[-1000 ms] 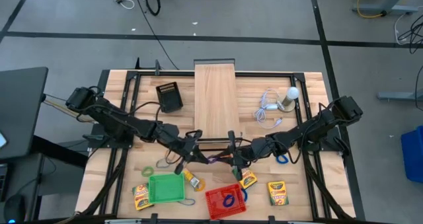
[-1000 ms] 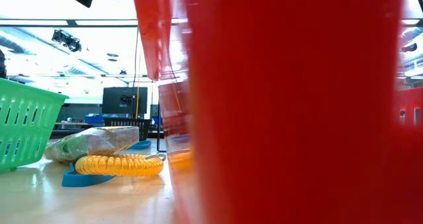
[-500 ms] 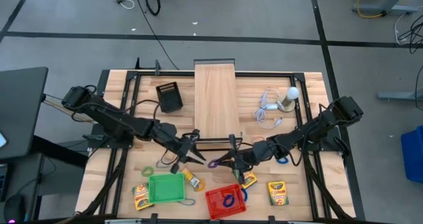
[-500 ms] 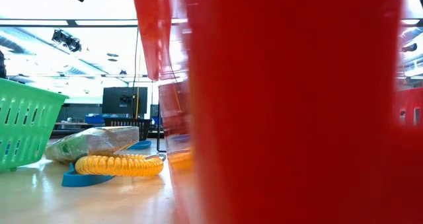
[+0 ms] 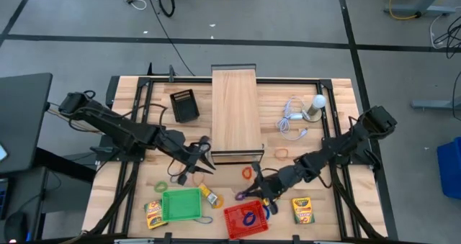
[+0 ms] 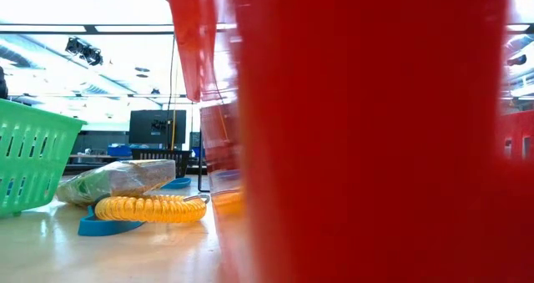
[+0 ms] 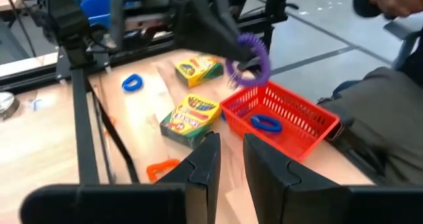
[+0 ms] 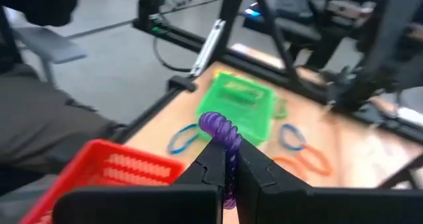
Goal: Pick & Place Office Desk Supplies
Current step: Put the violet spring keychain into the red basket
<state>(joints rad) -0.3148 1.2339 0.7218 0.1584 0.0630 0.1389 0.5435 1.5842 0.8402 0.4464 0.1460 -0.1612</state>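
My right gripper [image 5: 253, 193] is shut on a purple coiled loop [image 5: 241, 196], just beyond the far rim of the red basket [image 5: 245, 228]. A blue loop [image 7: 266, 123] lies in that basket. My left gripper [image 5: 202, 160] stands open with nothing between its fingers [image 7: 210, 163], near the front end of the long wooden box, to the left of the loop. A green basket [image 5: 181, 204] stands left of the red one. Crayon boxes [image 5: 153, 214] [image 5: 302, 209] [image 5: 271, 195], a small yellow piece [image 5: 209, 195] and orange loops [image 5: 247, 172] [image 5: 279, 153] lie on the table. My right gripper pinches the purple coil [image 8: 222, 133] between its two fingers. One end of the coil curls up past the fingertips and a short piece [image 8: 228, 199] shows below them. The fingers come slanting from the table's right and far side, a little below level. The loop is clear of the table.
The wooden box [image 5: 235, 107] runs down the table's middle. A dark block [image 5: 184, 104] and a white bulb with cable [image 5: 310, 109] sit at the far side. A yellow coil [image 6: 150, 208] and blue loop [image 6: 104, 226] lie by the green basket. A person in dark clothing [image 7: 383, 118] sits at the near edge.
My left gripper has opened, let go of the purple loop and drawn back toward the table's left. My right gripper has kept hold of the loop and carried it toward the near edge, up to the red basket's far rim.
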